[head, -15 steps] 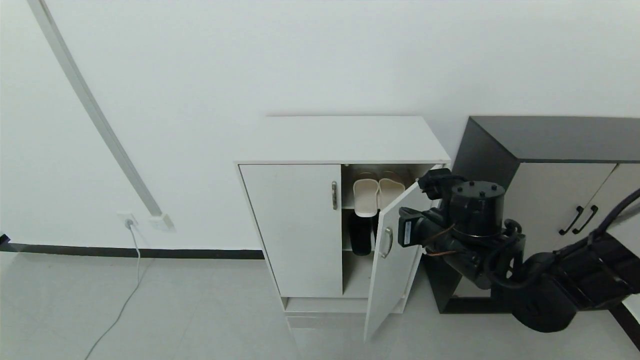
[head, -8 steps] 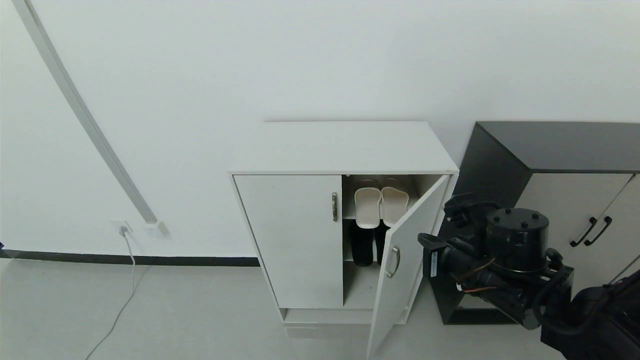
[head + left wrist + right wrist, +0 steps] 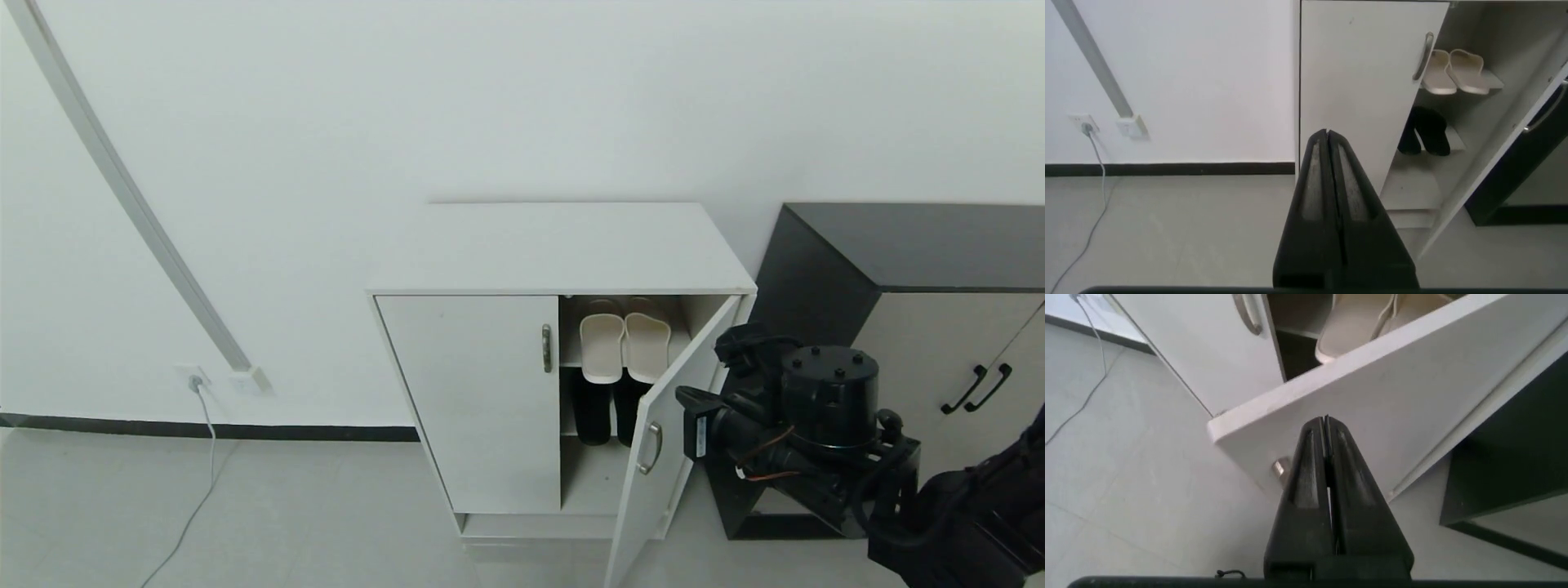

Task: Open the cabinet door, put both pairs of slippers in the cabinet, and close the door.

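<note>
Lower now, my right pincer beside the half-open door.
Head: I see cream slippers above black slippers, inside the cabinet. Left wrist: left pincer closed, empty, facing the cabinet. Right wrist: pincer closed, empty, at the door's outer face.

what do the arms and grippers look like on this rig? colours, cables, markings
Right arm: all black, with a round joint cap studded with screws, thin orange-brown wires, black cable loops and a white label near the wrist. Left gripper and right gripper: black, two flat tapered fingers with greyish faces.
</note>
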Available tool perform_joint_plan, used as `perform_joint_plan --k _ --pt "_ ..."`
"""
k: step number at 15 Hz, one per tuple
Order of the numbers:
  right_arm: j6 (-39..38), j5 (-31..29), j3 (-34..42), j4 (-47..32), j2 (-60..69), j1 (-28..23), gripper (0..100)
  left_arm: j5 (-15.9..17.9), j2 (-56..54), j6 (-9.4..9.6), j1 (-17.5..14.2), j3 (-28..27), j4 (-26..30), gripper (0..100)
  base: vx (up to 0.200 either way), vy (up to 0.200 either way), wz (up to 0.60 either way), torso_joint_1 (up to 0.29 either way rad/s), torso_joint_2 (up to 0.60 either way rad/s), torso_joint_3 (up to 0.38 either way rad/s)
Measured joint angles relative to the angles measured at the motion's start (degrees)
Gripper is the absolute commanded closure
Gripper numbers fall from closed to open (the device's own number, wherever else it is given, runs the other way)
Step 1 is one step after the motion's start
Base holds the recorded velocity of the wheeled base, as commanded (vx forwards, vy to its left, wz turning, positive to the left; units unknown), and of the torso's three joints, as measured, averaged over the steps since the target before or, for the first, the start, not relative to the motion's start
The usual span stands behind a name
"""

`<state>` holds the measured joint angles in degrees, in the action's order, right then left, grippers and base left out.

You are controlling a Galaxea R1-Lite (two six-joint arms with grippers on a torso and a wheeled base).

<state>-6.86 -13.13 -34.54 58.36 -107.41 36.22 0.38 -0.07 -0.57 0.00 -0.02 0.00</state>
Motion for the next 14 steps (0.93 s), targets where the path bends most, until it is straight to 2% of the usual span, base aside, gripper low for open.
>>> perform_joint_plan --k 14 --pt "0.41 0.57 -12.85 0.24 -12.13 -3.18 100 -0.05 0.00 -0.11 0.00 0.00 0.02 100 0.000 0.000 0.00 0.000 0.00 0.000"
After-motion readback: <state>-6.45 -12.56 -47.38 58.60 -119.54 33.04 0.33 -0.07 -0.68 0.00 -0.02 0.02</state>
